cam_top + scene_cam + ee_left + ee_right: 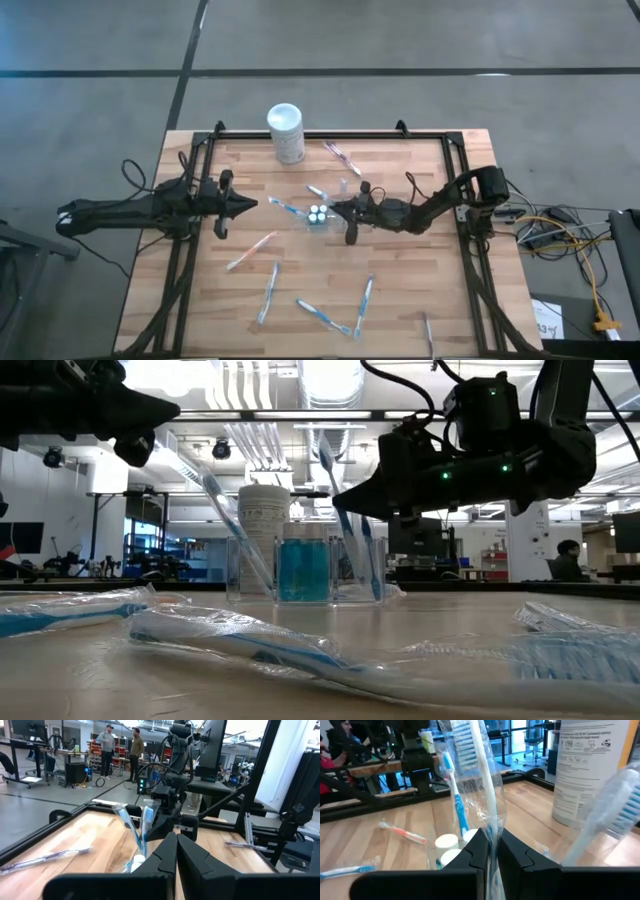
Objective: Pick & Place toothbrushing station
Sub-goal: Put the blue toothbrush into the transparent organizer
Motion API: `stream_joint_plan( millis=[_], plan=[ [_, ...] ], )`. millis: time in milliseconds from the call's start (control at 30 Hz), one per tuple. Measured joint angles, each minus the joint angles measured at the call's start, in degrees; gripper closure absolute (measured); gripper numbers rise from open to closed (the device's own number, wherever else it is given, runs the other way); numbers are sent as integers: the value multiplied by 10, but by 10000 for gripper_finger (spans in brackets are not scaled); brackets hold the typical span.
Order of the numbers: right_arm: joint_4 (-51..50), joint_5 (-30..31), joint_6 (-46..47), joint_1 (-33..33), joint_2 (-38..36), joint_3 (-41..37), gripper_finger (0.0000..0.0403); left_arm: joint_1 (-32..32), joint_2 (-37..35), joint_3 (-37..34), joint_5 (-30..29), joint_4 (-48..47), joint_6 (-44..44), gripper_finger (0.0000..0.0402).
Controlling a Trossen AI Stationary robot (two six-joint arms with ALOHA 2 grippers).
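Nearest the front edge of the pale wooden desk, from about five to seven o'clock, several plastic-wrapped toothbrushes with blue and white handles lie loose and flat. A wrapped orange-handled toothbrush lies a little further in, toward eight o'clock.

At the middle of the desk stands the small clear plastic cup-like holder, upright, with a few toothbrushes already standing in it and white caps showing inside.

The right gripper sits just beside the holder at its three o'clock. In the right wrist view its fingers are pinched on a wrapped white-handled toothbrush with a blue-and-white bristle head, which stands upright right over the holder. The left gripper hangs at nine o'clock, apart from the holder, its fingers pressed together with nothing between them.

At twelve o'clock, by the far edge, stands the tall white cylindrical canister with a printed label, and a wrapped pink-striped toothbrush lies near it toward one o'clock.

I'd say the step in hand is placing this brush into the holder. The next move would call for lowering the handle into a free slot, then parting the fingers without tipping the light holder or snagging the wrapper.
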Motion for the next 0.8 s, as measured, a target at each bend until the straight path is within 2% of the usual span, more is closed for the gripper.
stream_joint_plan(
  millis=[200,300,533,667,800],
  plan=[
    [0,-10,11,0,0,0,370,0,0,0,0,9,0,390],
    [0,-29,14,0,0,0,341,0,0,0,0,10,-3,390],
    [-1,-23,17,0,-7,0,268,0,0,0,0,10,-17,390],
    [-16,-24,-17,2,-46,0,246,-1,0,0,22,9,-23,390],
    [-96,-25,-42,12,-117,0,235,-1,0,9,59,-17,-40,390]
  ],
)
